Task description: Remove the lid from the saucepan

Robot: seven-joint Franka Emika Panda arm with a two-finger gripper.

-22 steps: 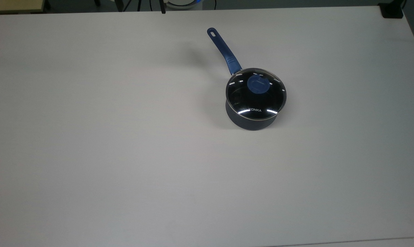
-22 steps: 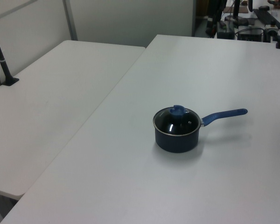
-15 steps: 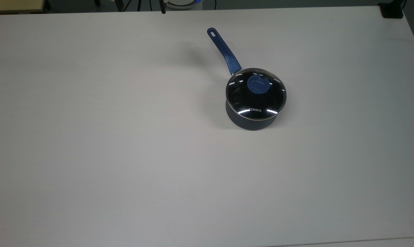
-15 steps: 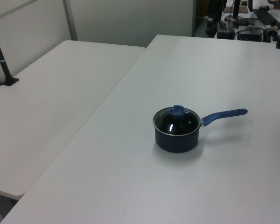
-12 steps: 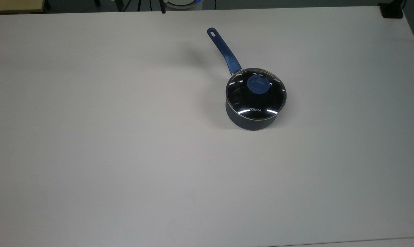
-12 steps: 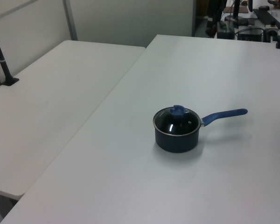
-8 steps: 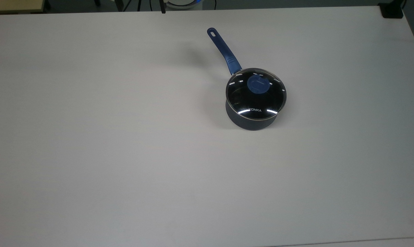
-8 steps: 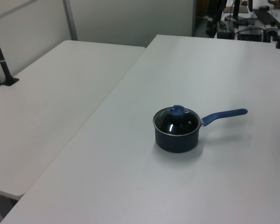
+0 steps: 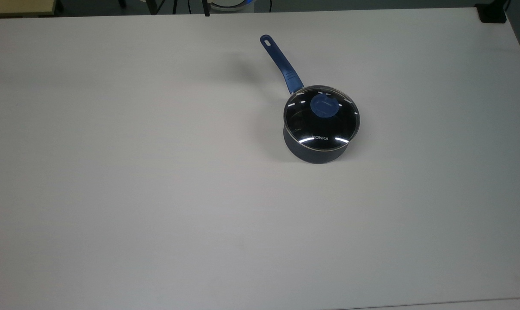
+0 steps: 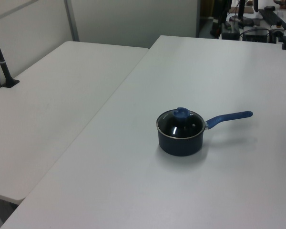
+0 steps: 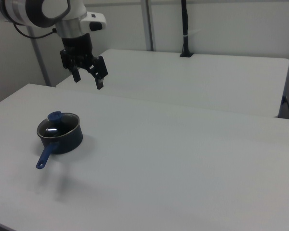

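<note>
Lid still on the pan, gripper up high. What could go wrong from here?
The knob on the lid is small and rounded, so the open gripper, coming from high above, may close off-centre and slip. The saucepan stands unrestrained on the table, so a snug lid could drag it up or along.

The lid (image 9: 321,118) sits closed on the saucepan (image 9: 314,153).
</note>
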